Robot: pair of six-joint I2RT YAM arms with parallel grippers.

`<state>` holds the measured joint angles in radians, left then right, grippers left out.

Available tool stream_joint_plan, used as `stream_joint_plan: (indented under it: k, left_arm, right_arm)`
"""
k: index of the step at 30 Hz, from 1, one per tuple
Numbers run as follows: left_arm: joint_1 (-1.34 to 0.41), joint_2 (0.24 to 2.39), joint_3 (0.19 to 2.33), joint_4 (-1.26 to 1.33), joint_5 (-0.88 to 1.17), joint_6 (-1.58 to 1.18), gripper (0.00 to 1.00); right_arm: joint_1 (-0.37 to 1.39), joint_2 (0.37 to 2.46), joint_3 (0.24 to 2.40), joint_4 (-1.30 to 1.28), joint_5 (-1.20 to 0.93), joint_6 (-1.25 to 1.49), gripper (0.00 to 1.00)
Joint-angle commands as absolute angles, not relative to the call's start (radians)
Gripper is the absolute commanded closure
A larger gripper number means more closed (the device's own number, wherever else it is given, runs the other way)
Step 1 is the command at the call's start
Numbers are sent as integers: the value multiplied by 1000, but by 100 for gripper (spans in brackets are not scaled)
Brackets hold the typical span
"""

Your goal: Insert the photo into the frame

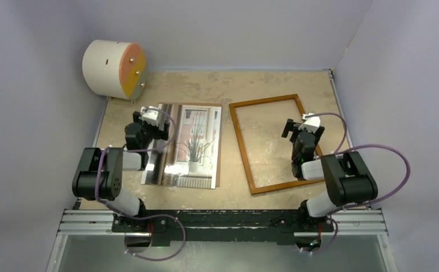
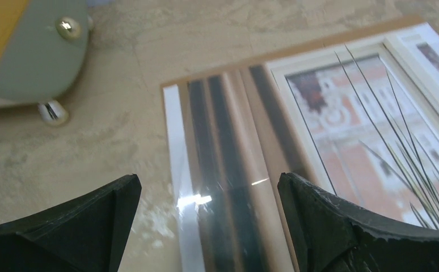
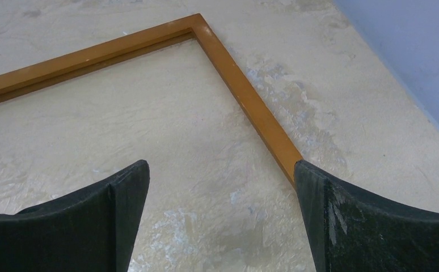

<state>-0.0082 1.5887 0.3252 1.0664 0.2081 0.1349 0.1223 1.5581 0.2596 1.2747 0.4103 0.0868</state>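
Note:
The photo (image 1: 191, 144), a glossy print of a spindly potted plant by a window, lies flat on the table left of centre, on a brown backing board (image 1: 190, 104) whose edge shows at its far side. The frame (image 1: 241, 148), a thin orange-brown wooden rectangle, lies flat to its right, with the table showing through. My left gripper (image 1: 151, 115) is open and empty, low over the photo's left edge (image 2: 228, 170). My right gripper (image 1: 303, 122) is open and empty over the frame's right rail (image 3: 245, 96), with its right finger (image 3: 342, 215) above that rail.
A cream-and-orange cylinder (image 1: 114, 68) on small metal feet lies at the far left corner and shows in the left wrist view (image 2: 30, 45). Pale walls close in the table on the left, back and right (image 3: 410, 51).

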Motion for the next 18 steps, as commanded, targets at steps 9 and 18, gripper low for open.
stream_joint_plan:
  k: [9, 18]
  left_arm:
    - [23, 1478, 927, 100, 280, 170, 0]
    - [24, 1606, 1243, -368, 323, 205, 5]
  right_arm:
    - [121, 1416, 818, 249, 247, 605, 1]
    - [532, 1592, 1009, -45, 286, 347, 1]
